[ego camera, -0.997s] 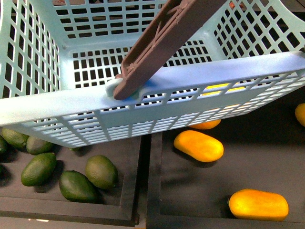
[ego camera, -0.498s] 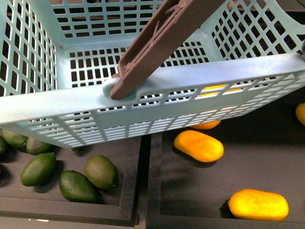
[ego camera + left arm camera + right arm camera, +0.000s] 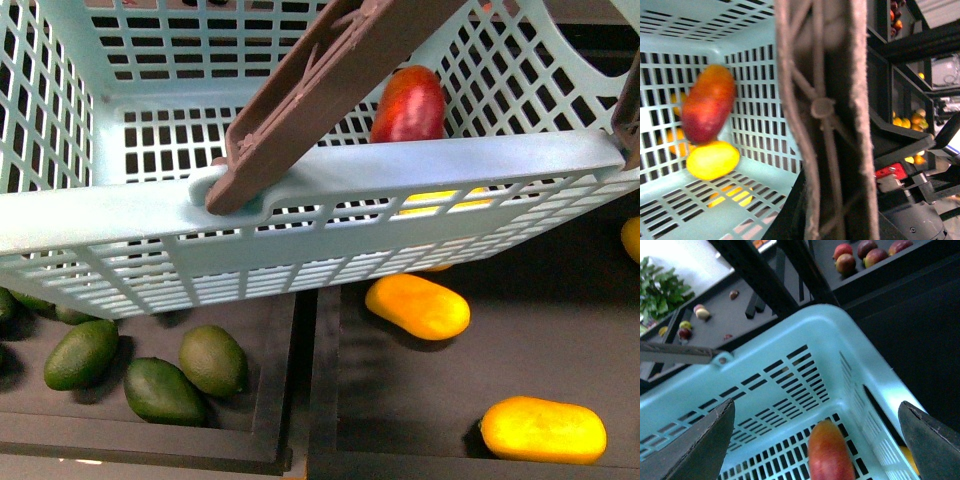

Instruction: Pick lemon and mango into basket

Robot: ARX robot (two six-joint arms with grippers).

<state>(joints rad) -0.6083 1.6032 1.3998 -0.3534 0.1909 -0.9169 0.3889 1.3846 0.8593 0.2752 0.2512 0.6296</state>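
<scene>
A light teal basket (image 3: 400, 168) holds the yellow lemon (image 3: 712, 160) low inside, with the red-and-yellow mango (image 3: 827, 452), blurred, close beside it. The right gripper (image 3: 815, 405) hangs spread wide and empty directly over the mango, not touching it. The left gripper's state cannot be told; the brown handle (image 3: 822, 120) covers the middle of its camera's view.

The brown handle (image 3: 335, 85) slants across the basket (image 3: 450, 165) mouth at upper centre; open room lies upper left, the mango (image 3: 408, 105) filling upper right.
</scene>
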